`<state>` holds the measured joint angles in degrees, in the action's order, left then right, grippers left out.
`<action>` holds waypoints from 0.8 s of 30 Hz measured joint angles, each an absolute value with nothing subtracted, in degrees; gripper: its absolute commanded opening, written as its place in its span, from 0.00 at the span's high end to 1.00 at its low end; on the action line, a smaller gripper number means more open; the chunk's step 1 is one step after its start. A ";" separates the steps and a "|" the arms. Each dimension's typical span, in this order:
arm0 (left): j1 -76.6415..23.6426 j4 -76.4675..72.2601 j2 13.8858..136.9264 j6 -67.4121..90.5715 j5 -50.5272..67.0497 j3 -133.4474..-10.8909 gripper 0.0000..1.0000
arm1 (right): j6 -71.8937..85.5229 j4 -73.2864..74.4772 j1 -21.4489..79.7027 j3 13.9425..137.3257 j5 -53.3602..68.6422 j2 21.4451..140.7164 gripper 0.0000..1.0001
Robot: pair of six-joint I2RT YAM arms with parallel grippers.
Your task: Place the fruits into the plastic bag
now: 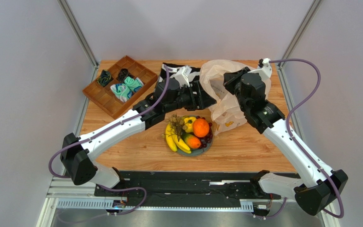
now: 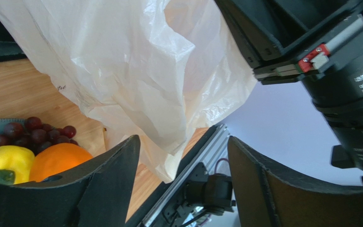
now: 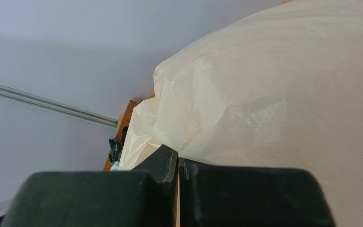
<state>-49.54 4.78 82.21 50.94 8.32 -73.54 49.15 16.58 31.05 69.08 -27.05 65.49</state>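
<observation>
Toward the far edge of the counter, right of centre: plastic bag point(image 1: 216, 78), held up off the wood, lower end drooping just beside the plate. Pinched at an upper fold by the right gripper point(image 3: 177, 163), jaws closed on the film with no gap. Just left of the bag, left gripper point(image 2: 182, 146), jaws spread wide, gripping nothing. Mid-counter: grey plate point(image 1: 202, 152) carrying bananas point(image 1: 174, 139), orange point(image 1: 201, 127), small yellow fruit point(image 1: 188, 124), orange-green fruit point(image 1: 192, 141) and dark grapes point(image 1: 208, 137), all outside the bag. At the far left corner, wooden tray point(image 1: 117, 85); along the far edge behind the left wrist, striped cloth point(image 1: 170, 67)
</observation>
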 measured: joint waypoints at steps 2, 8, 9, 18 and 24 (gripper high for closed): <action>-49.54 5.13 83.09 51.07 8.38 -73.80 0.28 | 48.31 16.73 31.07 69.08 -27.42 65.21 1.00; -49.52 5.32 87.02 50.92 8.27 -76.95 0.27 | 44.42 17.30 31.07 68.62 -28.69 61.58 1.00; -49.50 5.21 87.55 50.89 8.29 -77.28 0.28 | 43.81 17.32 31.07 68.25 -28.69 60.53 1.00; -49.41 -4.73 94.17 50.98 12.08 -79.35 0.80 | 40.69 22.13 31.07 65.45 -29.52 54.50 1.00; -48.97 -10.35 97.97 52.40 16.03 -79.81 1.00 | 38.22 28.56 30.24 64.29 -30.63 52.86 0.89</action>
<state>-48.97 -10.35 97.97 52.40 16.03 -79.81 38.22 28.56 30.24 64.29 -30.63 52.86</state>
